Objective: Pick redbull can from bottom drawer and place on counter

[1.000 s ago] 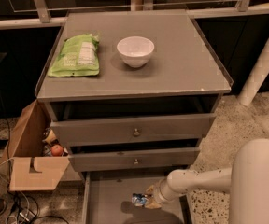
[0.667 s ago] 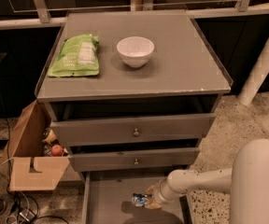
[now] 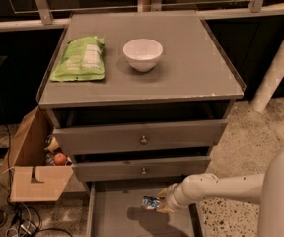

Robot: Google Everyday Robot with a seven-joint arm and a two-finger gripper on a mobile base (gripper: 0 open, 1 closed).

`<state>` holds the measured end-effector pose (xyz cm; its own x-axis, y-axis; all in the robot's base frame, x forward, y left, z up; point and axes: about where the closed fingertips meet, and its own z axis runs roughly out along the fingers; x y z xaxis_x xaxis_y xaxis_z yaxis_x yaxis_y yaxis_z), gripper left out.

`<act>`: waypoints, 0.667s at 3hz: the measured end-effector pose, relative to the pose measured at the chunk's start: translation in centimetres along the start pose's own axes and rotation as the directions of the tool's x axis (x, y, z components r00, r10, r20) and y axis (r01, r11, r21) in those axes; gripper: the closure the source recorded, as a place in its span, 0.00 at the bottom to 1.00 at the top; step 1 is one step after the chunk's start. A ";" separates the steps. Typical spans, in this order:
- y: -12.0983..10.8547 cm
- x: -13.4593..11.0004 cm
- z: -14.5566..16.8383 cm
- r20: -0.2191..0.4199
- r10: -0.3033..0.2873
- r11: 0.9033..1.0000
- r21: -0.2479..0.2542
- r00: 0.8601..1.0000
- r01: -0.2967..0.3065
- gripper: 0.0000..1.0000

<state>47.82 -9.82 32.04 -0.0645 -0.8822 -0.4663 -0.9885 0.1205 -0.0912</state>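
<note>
Below the counter's [image 3: 181,78] front edge, the gripper [image 3: 158,204] is clamping the redbull can [image 3: 149,202] over the bottom drawer [image 3: 115,222], likely needing to be drawing outward before rising.

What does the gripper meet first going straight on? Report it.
The redbull can: the gripper, in the bottom drawer, points toward picture-left, with the can right at its tip. Contact is clear.

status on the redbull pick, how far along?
Done: the bottom drawer is open. In hand: the tool is down inside it, at the redbull can. Left: lifting the can out and setting it on the counter, where a white bowl and green snack bag sit.
</note>
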 end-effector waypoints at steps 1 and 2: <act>-0.6 -0.5 -4.0 -0.019 -0.013 0.998 0.059 1.000 0.015 1.00; -1.4 -1.4 -9.0 -0.055 -0.039 0.991 0.125 0.998 0.046 1.00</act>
<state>48.05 -12.84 40.69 -0.0333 -0.9098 -0.4137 -0.9657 0.1360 -0.2214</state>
